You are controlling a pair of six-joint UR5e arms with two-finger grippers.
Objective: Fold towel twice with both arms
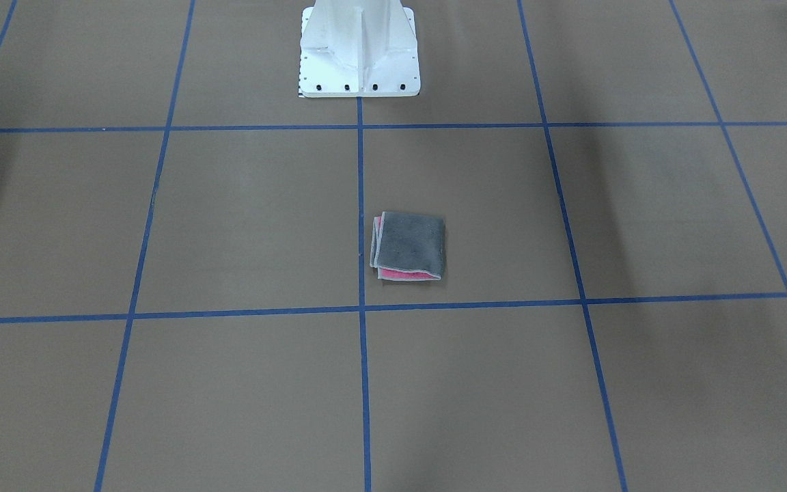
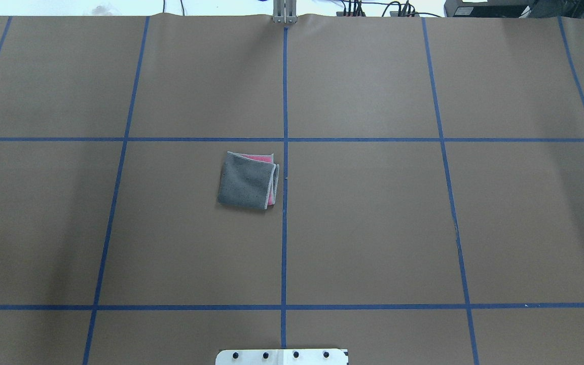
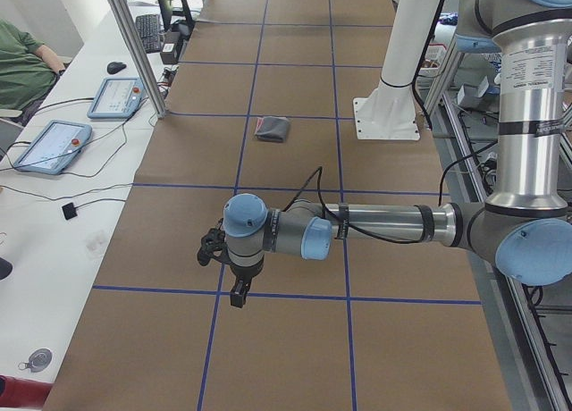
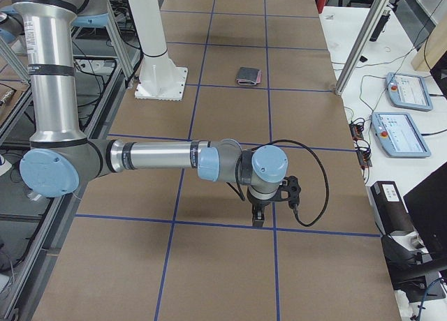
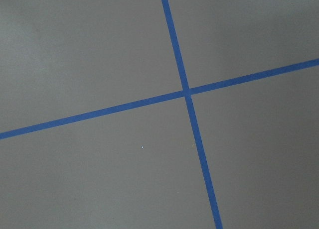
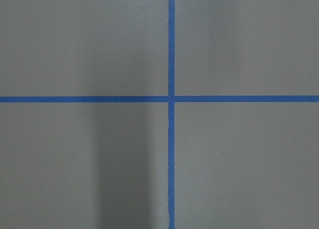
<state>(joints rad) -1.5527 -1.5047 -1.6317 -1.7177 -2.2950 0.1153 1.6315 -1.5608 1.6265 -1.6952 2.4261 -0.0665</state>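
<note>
The towel (image 2: 248, 181) lies folded into a small square on the brown table, dark grey face up, with pink showing at its far and right edges. It also shows in the front-facing view (image 1: 408, 247), the exterior left view (image 3: 273, 129) and the exterior right view (image 4: 248, 76). My left gripper (image 3: 238, 295) hangs over the table's left end, far from the towel. My right gripper (image 4: 258, 215) hangs over the right end, also far from it. Both show only in the side views, so I cannot tell whether they are open or shut. The wrist views show only bare table with blue tape lines.
The white pedestal base (image 1: 359, 51) stands at the robot's side of the table. Blue tape lines (image 2: 284, 152) mark a grid on the brown paper. A side bench holds two teach pendants (image 3: 49, 146), a keyboard and cables. A seated person (image 3: 22, 67) is beside it.
</note>
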